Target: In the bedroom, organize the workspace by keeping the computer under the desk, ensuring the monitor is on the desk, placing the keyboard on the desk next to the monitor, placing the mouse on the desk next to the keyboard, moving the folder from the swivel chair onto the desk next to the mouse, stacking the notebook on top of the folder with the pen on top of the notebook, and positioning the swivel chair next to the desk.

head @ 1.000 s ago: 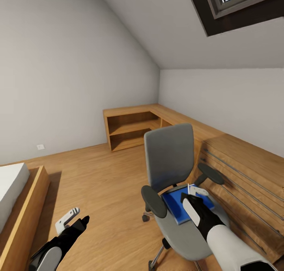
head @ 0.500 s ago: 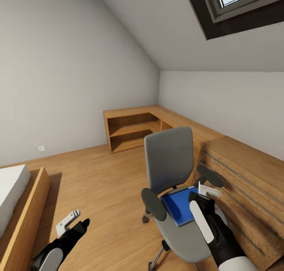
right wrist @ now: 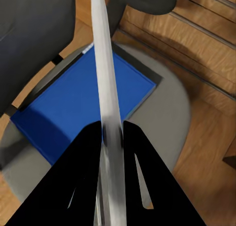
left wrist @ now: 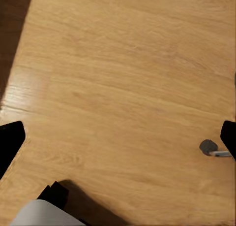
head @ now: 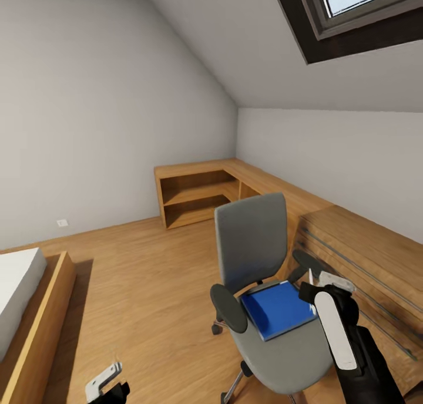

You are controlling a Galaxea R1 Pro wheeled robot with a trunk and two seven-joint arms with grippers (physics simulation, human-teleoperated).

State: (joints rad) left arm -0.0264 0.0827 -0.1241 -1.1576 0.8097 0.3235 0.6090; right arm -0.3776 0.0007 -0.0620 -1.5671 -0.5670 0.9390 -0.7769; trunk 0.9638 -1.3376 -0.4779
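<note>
Right end effector (head: 325, 282) clamped, left (head: 106, 380) low

Head view: left claw (head: 104, 382) is getting cut off by the bottom edge, jaw state unclear. Swivel chair (head: 258, 257) base is running out of frame. Right wrist view: a pale strip is hiding part of the folder (right wrist: 73, 105); right claw (right wrist: 112, 137) fingertips are sitting in plain view on either side of it.

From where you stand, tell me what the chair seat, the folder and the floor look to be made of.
Chair seat: grey padded fabric by its look, matte with a soft rounded edge.
Folder: smooth bright blue cover, likely plastic or coated card; flat, with a thin white edge.
Floor: light wood boards with visible grain and a slight sheen. Being a render, these are guesses.
</note>
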